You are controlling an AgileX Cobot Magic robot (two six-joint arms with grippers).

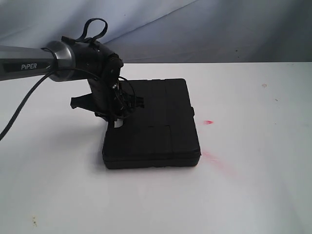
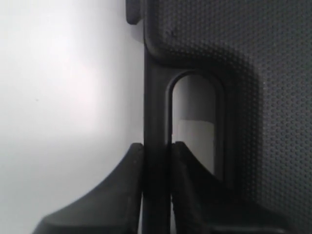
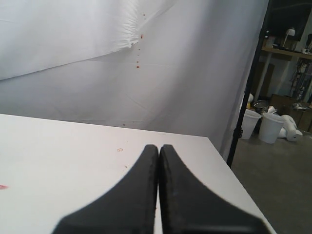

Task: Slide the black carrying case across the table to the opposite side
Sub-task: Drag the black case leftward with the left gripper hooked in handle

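Note:
The matte black case [image 1: 156, 124] lies flat near the middle of the white table [image 1: 253, 185]. My left gripper [image 1: 117, 105] reaches down at the case's left edge. In the left wrist view that gripper [image 2: 157, 148] is shut on the handle bar [image 2: 156, 107] of the case, one finger on the outside and one inside the cut-out opening [image 2: 195, 122]. The textured lid [image 2: 273, 97] fills the side past the opening. My right gripper [image 3: 159, 148] is shut with nothing in it, held level well short of the table's far corner; it is out of the exterior view.
Red smears [image 1: 209, 155] and a red spot [image 1: 208, 121] mark the table right of the case. A white cloth backdrop [image 3: 97, 58] hangs behind the table. Off the table edge [image 3: 229, 180] stand a black pole [image 3: 248, 97] and white buckets [image 3: 270, 126].

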